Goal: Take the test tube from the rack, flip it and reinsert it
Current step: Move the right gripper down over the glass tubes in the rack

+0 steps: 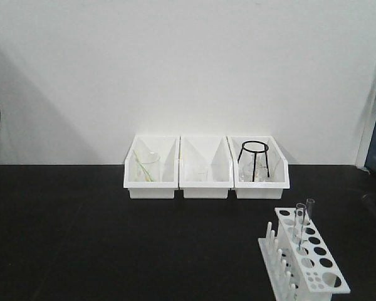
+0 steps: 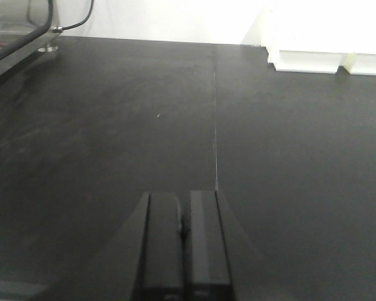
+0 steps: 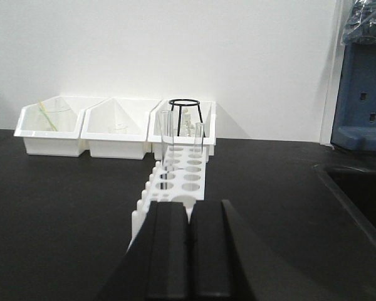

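Front view: the rack point(image 1: 313, 276) stood at the near right corner of the black table point(image 1: 113, 238), its long axis running away from the robot, pegs on its left side; two test tubes stood upright in its far holes, the near test tube point(image 1: 299, 229) just beside the far test tube point(image 1: 309, 213); neither arm showed here; three white bins point(image 1: 205, 182) sat in a row against the wall, well apart from the rack.

Left wrist view: the left gripper point(image 2: 185, 200) had its jaws pressed together on nothing, low over bare table; only a corner of the bins point(image 2: 304, 59) showed, up and to the right; the rack was out of sight, so this arm seemed the farther one.

Right wrist view: the right gripper point(image 3: 189, 210) was likewise pressed together and empty; the rack point(image 3: 191, 179) lay straight ahead, end-on, its near end just beyond the fingertips; the near test tube point(image 3: 165, 144) rose a little left of the claw's line, the far test tube point(image 3: 199, 141) a little right; both were vertical; the right arm looked plainly the nearer, and would likely need to spread its jaws before reaching forward.
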{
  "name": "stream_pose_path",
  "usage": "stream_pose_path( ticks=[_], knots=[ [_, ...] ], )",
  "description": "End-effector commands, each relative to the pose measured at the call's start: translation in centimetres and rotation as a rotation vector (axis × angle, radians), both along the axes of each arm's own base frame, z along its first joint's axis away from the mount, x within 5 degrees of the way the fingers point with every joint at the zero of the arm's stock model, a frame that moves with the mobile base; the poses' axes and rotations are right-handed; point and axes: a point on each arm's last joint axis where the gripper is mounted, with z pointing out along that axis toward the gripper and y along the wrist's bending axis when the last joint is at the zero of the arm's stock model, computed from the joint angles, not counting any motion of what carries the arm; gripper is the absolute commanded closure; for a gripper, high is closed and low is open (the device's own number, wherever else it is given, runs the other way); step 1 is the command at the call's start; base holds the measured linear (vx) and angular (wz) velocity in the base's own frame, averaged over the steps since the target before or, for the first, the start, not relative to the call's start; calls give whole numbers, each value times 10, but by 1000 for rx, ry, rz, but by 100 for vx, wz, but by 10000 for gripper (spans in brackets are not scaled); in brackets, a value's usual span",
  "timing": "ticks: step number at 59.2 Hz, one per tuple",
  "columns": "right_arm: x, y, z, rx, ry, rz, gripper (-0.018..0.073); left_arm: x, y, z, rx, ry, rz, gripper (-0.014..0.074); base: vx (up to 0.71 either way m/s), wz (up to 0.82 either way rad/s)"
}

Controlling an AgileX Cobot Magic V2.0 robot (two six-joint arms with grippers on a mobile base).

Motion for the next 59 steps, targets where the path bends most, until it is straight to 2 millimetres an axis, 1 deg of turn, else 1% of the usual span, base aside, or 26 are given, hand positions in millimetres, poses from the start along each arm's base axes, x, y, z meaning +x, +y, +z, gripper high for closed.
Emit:
stream_pose_path(
  ticks=[1,28,59],
  knots=[
    [-1,0,8,-4,-96,0,568,1,-1,8,3,-97,-11,603,28,-3],
    [-1,0,8,-4,-96,0,568,1,-1,8,3,-97,-11,603,21,-1],
    [-1,0,8,-4,-96,0,568,1,-1,8,3,-97,-11,603,8,-1]
  ],
)
